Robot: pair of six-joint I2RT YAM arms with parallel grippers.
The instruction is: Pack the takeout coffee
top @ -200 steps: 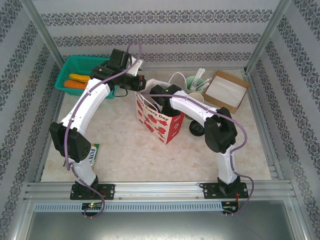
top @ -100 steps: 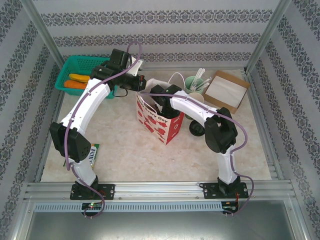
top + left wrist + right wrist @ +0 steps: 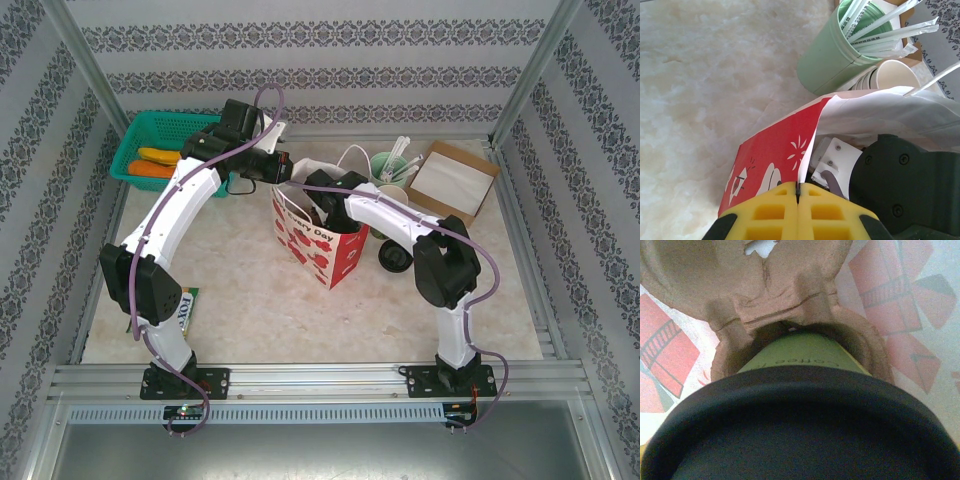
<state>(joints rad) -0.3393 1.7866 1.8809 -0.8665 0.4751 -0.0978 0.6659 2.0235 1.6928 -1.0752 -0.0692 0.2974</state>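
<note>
Right claw [image 3: 321, 196] reaches down into the open red-and-white printed paper bag [image 3: 318, 245], which stands mid-bench [image 3: 250, 300]. Its jaws are spread wide around the takeout coffee [image 3: 800, 354], a green paper cup with a round black plastic lid, and hold it. The fingers themselves are hidden behind the lid. The cup's long axis runs straight away from the wrist camera: lid towards the claw, base pointing down into a round well of the brown moulded-pulp cup carrier [image 3: 785, 295] in the bag. I cannot tell whether the base is fully seated. Left claw [image 3: 797, 192], with yellow fingertips, is closed tight and pinches the bag's top edge.
</note>
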